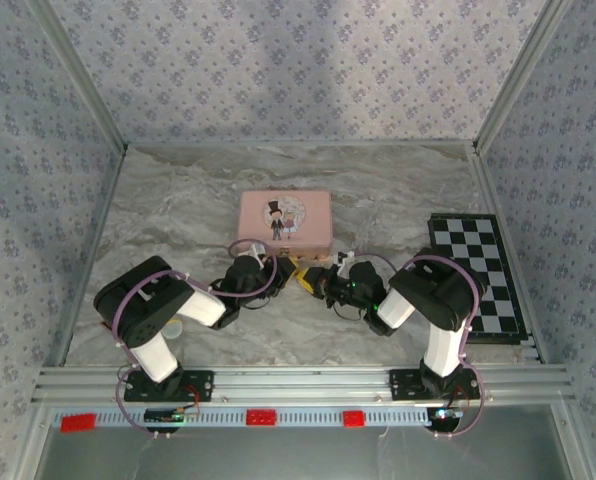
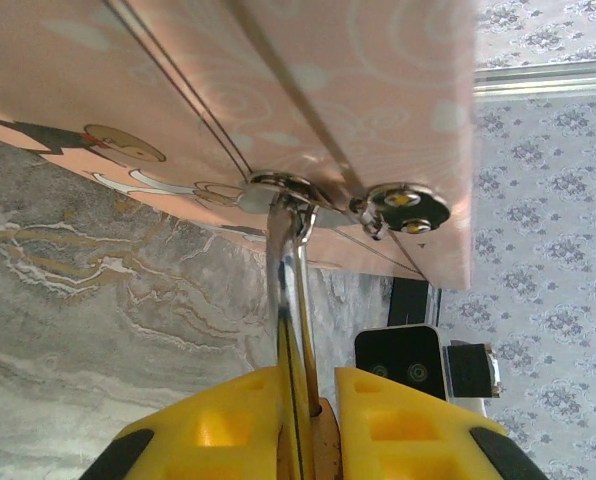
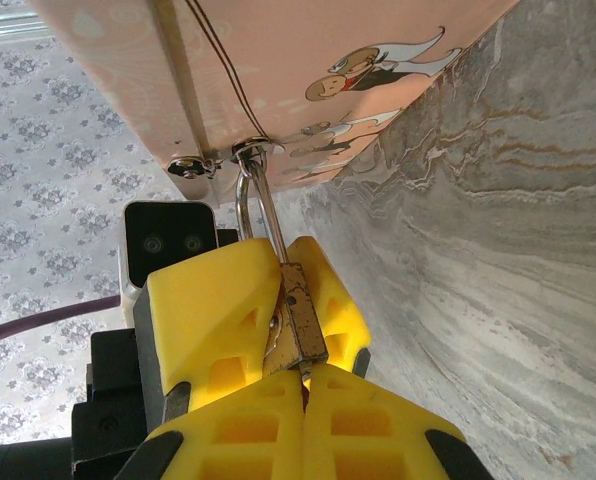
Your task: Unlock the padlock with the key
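Observation:
The brass padlock (image 3: 303, 305) hangs by its silvery shackle (image 3: 261, 205) from the clasp (image 3: 246, 152) of the pink picture tin (image 1: 285, 220). My left gripper (image 2: 313, 400) is shut on the padlock's body (image 2: 326, 445), its yellow fingers (image 3: 213, 310) on either side. From below, my right gripper (image 3: 304, 388) is shut on the key (image 3: 304, 369). Only a thin silvery sliver of the key shows, at the padlock's underside. In the top view the left gripper (image 1: 293, 266) and right gripper (image 1: 323, 283) meet just in front of the tin.
A black-and-white chessboard (image 1: 478, 270) lies at the right side of the marble tabletop (image 1: 178, 200). Patterned walls enclose the table on three sides. The tin's hinge rivet (image 2: 408, 208) sits close beside the clasp.

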Robot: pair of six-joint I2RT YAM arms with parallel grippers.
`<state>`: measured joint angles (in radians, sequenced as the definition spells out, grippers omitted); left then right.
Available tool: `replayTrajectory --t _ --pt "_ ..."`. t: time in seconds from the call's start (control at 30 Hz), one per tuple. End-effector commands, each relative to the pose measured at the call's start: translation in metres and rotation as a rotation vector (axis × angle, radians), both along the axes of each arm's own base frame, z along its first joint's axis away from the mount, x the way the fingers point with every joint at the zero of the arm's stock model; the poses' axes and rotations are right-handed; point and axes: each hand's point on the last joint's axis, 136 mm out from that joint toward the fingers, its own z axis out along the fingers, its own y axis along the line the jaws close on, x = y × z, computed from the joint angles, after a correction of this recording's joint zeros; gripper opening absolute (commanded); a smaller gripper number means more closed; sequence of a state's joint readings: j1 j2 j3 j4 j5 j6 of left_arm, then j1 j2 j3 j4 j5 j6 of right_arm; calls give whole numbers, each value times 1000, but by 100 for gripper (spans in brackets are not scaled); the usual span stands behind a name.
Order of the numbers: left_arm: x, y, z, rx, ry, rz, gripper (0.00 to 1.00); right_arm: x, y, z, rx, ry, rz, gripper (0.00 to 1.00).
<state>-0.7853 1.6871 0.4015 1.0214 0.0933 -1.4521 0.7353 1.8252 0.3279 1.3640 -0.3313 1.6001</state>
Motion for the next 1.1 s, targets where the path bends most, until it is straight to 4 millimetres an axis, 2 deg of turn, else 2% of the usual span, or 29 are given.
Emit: replayTrajectory --t 0.0,0.17,0.3,0.47,0.6,0.63,0.7,0.83,0.97,1.07 --pt "3 -7 17 -36 -56 -18 11 14 -3 12 14 -57 -53 0" --pt "-4 -23 30 -94 -83 -53 8 22 1 27 43 -88 -67 0" --pt "-9 -31 38 -125 -92 -70 5 33 -12 29 40 -94 -132 0" --pt "-16 -37 40 -122 -87 -94 2 44 -13 42 65 -123 -142 0" --pt "-17 -34 37 -103 -86 -87 1 42 -7 38 64 -114 -121 0" --pt "-17 -33 35 -91 -83 -82 1 41 -6 36 59 -108 -117 1" --pt "-16 -30 32 -70 -80 -70 1 36 -6 27 43 -90 -110 10" --pt "-11 -18 25 -70 -69 -22 0 25 -16 11 1 -62 -123 19" --pt "-5 -16 22 -83 -66 -12 0 18 -20 11 -19 -82 -134 29" --pt "-2 -16 22 -102 -71 -4 0 14 -16 8 -24 -80 -121 31"
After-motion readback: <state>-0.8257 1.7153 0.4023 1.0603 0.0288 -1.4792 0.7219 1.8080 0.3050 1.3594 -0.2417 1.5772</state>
